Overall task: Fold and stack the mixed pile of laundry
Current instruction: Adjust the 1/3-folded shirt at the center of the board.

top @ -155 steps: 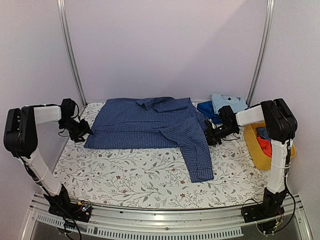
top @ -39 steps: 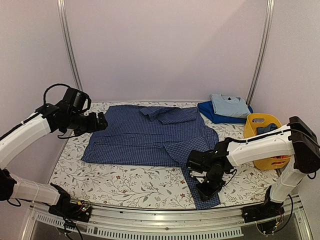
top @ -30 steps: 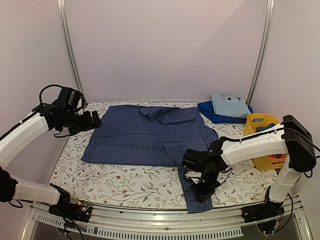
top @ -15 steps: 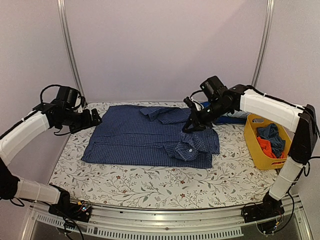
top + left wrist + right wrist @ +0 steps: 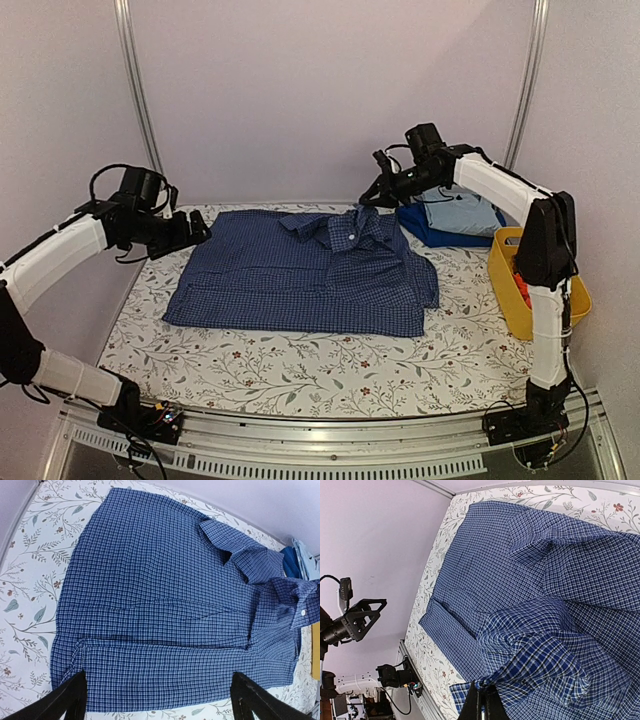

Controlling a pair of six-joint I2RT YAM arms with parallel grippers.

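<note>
Above the counter's [image 5: 300, 375] far right, the right arm [image 5: 500, 185] reaches out, its tool [image 5: 368, 198] clenched on the sleeve [image 5: 352, 230] of the blue small-check button shirt [image 5: 280, 280]. The left tool [image 5: 195, 232] gapes beside its left edge. The shirt lies mid-counter, collar [image 5: 310, 212] toward the right, long side left-right, partly folded

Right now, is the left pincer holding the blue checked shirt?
No, the left pincer stands wide open above the blue checked shirt, gripping nothing.
</note>
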